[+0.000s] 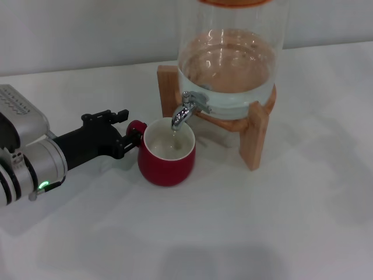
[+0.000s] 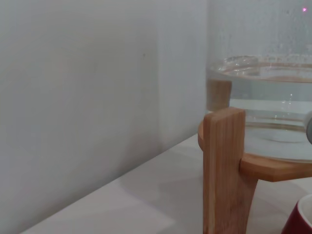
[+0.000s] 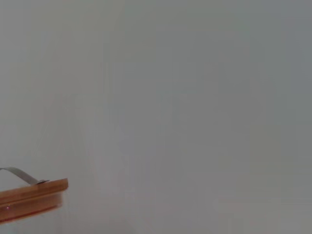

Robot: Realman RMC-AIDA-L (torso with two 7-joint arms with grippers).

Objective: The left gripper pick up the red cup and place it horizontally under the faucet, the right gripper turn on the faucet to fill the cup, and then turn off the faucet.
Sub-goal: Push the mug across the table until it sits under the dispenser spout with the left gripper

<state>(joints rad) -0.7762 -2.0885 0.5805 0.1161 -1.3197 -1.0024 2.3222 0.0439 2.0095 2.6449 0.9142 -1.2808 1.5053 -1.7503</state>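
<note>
You are looking at a white table (image 1: 280, 221) set against a pale wall, with a clear glass jar (image 1: 230, 55) on a wooden stand (image 1: 254, 137) toward the back. The jar holds water in its lower part, and the faucet (image 1: 187, 109) juts from its front with the spout turned down.

The red cup (image 1: 167, 153) stands upright on the table directly under that spout, mouth up, with a little liquid showing in its white inside. Its small red handle (image 1: 135, 129) points toward the robot's left.

Your left gripper (image 1: 123, 135) reaches in low from the left, the silver arm with its green light lying nearly level above the table and the black wrist stretched toward the cup. The claw sits at the handle, its fingers to either side of it; you cannot tell whether they are pressed on it.

Your right gripper is out of sight; its wrist camera shows only wall and a wooden lid edge (image 3: 31, 195).
</note>
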